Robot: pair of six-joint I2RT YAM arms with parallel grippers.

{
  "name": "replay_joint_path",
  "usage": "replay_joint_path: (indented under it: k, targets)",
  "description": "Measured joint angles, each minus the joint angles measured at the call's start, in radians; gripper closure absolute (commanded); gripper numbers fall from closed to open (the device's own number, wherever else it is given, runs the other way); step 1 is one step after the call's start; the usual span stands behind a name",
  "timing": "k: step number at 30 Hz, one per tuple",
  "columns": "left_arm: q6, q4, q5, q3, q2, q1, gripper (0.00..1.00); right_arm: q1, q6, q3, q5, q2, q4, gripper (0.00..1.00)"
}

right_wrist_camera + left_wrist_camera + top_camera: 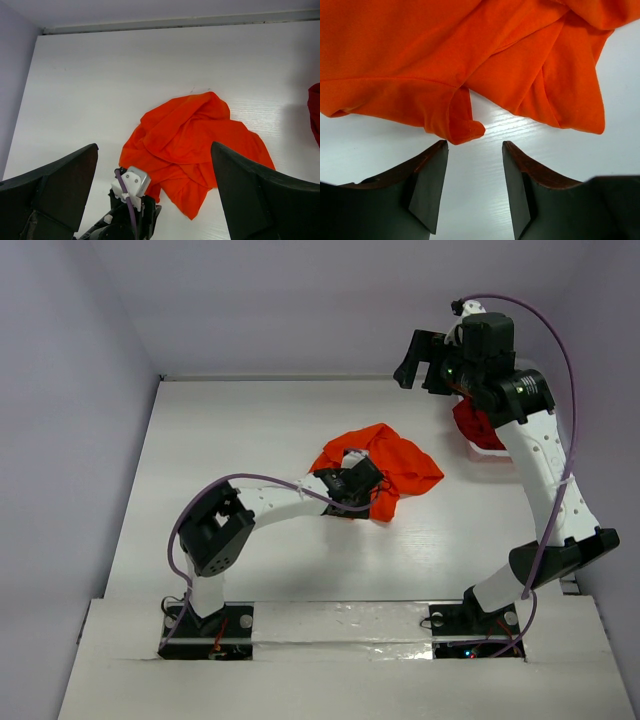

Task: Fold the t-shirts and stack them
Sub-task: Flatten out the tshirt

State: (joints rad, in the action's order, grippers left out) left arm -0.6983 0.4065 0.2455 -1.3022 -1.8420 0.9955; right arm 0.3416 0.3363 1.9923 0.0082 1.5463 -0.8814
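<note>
- Nearest to me, my 2 arm bases sit bolted at the near edge of the white table.
- My left arm reaches forward to the middle of the table and bends low over the surface.
- My left claw is partly open, its 2 fingers apart with only bare table between them. It holds nothing.
- Just past its fingertips lies a turned-over edge of the orange-red t-shirt, close but not pinched.
- That t-shirt lies crumpled in 1 loose heap at the table's middle.
- My right claw hangs high over the far right, fingers spread wide and empty.
- Below my right arm, by the far right edge, sits dark red cloth, partly hidden. I cannot tell what it rests in.
</note>
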Motion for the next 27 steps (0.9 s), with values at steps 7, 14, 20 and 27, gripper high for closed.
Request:
replay_joint_path:
  k: [7,14,20,27]
  targets:
    - [-0.002,0.005,0.006,-0.002,-0.054,0.000,0.49,0.000,0.000,0.000,0.000,0.000,0.000,0.00]
    - [-0.010,0.010,0.021,-0.002,-0.063,0.000,0.72,0.000,0.000,0.000,0.000,0.000,0.000,0.00]
    - [-0.010,0.015,0.026,-0.003,-0.063,0.000,0.91,0.000,0.000,0.000,0.000,0.000,0.000,0.00]
    - [-0.010,0.029,0.029,-0.011,-0.063,0.000,1.00,0.000,0.000,0.000,0.000,0.000,0.000,0.00]
